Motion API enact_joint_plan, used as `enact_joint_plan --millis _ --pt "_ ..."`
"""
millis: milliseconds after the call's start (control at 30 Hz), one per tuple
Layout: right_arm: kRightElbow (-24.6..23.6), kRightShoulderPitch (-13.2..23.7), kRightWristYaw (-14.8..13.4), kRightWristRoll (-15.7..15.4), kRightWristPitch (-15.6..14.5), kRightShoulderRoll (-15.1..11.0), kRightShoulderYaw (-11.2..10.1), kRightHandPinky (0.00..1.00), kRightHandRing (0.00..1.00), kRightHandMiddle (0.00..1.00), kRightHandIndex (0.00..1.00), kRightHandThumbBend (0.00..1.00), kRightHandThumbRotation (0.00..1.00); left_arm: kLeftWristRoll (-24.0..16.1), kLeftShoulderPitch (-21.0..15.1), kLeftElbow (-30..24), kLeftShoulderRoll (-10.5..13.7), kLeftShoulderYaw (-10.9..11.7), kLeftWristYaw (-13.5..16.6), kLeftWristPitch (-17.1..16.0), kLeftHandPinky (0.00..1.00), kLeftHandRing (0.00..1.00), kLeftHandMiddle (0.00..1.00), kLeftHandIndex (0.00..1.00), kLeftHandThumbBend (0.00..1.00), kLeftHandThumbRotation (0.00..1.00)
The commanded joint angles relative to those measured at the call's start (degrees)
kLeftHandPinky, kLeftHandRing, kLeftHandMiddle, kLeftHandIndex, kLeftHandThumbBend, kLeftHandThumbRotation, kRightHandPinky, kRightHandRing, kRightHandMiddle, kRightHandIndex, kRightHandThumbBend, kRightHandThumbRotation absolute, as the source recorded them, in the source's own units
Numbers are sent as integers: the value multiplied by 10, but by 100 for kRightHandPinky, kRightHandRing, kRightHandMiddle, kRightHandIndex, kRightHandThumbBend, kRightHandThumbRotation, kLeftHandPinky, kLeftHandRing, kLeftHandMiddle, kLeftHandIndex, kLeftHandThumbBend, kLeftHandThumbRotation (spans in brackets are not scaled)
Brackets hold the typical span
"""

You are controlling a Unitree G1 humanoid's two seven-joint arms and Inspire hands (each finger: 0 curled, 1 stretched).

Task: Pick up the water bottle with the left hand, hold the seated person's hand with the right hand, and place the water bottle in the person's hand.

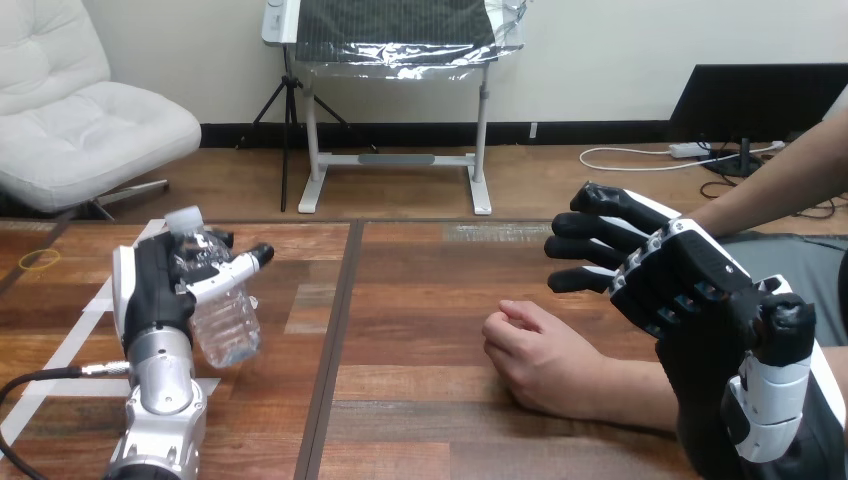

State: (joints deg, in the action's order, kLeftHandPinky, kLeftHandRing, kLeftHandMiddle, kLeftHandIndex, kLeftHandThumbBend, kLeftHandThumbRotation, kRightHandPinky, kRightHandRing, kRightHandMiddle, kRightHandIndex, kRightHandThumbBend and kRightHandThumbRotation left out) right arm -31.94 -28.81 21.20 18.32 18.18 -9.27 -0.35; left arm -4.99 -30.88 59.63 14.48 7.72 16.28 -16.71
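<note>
Clear plastic water bottle with a white cap [226, 322]: located at 9 o'clock in the head view, lifted off the brown wooden table [420, 300] and tilted, with the cap toward 11 o'clock. The robot's left hand [155, 290] has it gripped; the fingers and thumb are wrapped round the bottle body from the 9 o'clock side.

The robot's right hand [690, 280] is at 4 o'clock. Its fingers are extended toward 9 o'clock, only slightly bent, and grasp nothing. It is positioned over the person's forearm [640, 385]; contact between the two cannot be determined.

The person's hand [540, 355] rests on the table at 5 o'clock, loosely curled, just below the right hand's fingertips and well apart from the bottle.

A thin yellow ring [38, 258] lies on the table at the 9 o'clock edge, near strips of white tape [70, 345].
</note>
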Motion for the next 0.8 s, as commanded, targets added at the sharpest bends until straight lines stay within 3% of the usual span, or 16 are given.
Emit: enact_joint_plan --millis 0,567,767 --pt "16 45 1 5 3 -7 -12 67 75 76 78 81 100 2 -8 -95 -8 -2 6 -43 29 35 41 43 70 0" --pt "99 129 3 -52 20 -51 -59 66 74 76 79 78 98 -8 59 -256 -16 -8 2 -73 28 34 41 43 68 0" --pt "123 159 -12 -85 17 -66 -71 64 73 76 78 78 94 -11 75 -295 -16 -11 -10 -84 28 34 40 42 68 0"
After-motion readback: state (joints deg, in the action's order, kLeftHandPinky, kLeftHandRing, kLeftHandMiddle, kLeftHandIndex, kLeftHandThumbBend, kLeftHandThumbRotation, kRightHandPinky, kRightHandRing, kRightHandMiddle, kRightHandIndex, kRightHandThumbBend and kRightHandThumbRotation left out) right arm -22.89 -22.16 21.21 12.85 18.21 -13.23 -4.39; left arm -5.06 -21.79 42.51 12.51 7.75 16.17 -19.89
